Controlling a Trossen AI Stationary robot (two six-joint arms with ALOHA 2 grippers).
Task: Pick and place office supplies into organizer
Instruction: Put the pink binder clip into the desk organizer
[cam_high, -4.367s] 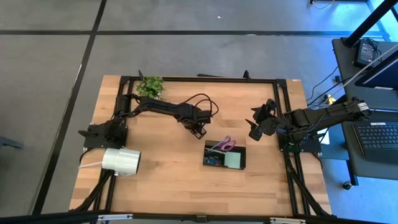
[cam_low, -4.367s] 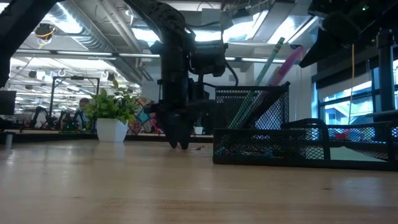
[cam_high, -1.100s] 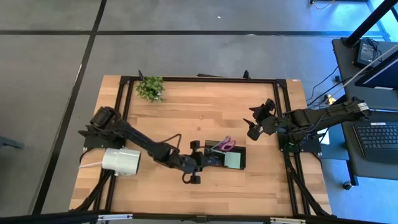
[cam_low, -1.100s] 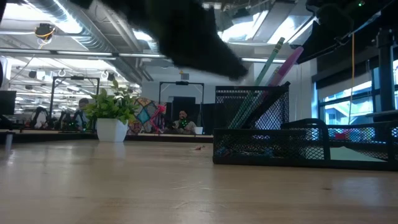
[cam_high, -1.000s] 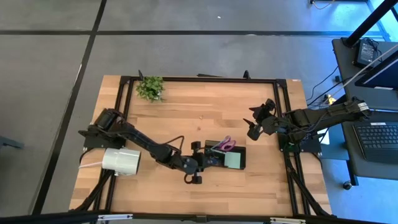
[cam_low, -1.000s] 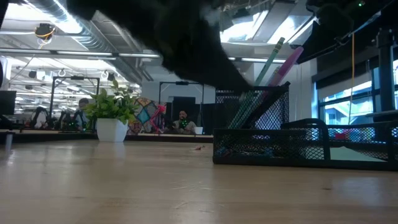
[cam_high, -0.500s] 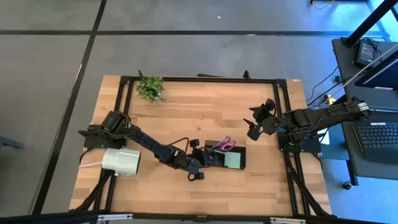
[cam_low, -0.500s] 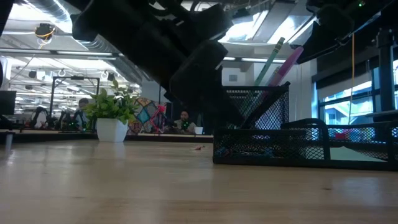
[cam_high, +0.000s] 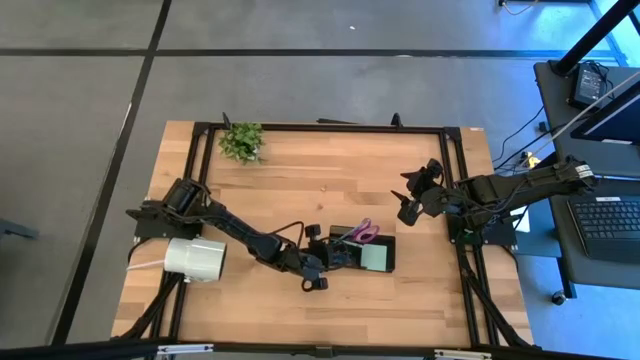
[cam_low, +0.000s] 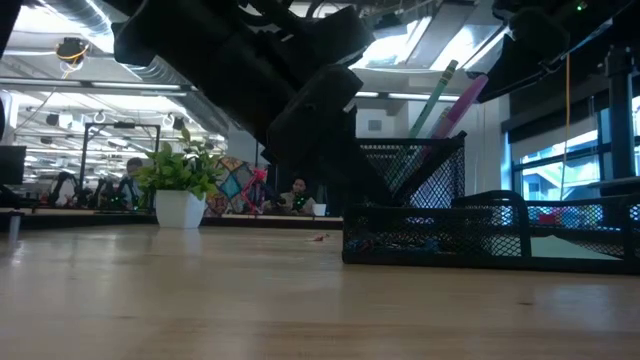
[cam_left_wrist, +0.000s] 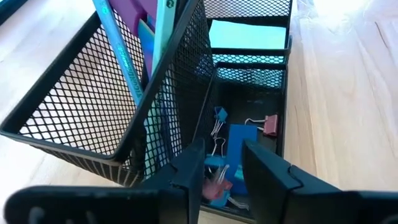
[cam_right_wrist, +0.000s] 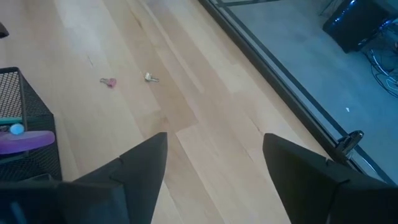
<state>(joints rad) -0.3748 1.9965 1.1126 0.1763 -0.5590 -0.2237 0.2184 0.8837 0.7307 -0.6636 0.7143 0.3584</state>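
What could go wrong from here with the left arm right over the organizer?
The left gripper hangs open over the clip compartment of the organizer, close beside its tall mesh cup. A sideways move could catch the mesh and drag or tip the organizer. Two small clips, pink and pale, lie loose on the table. The right gripper waits open above the wood near them; they look easy to nudge or miss.
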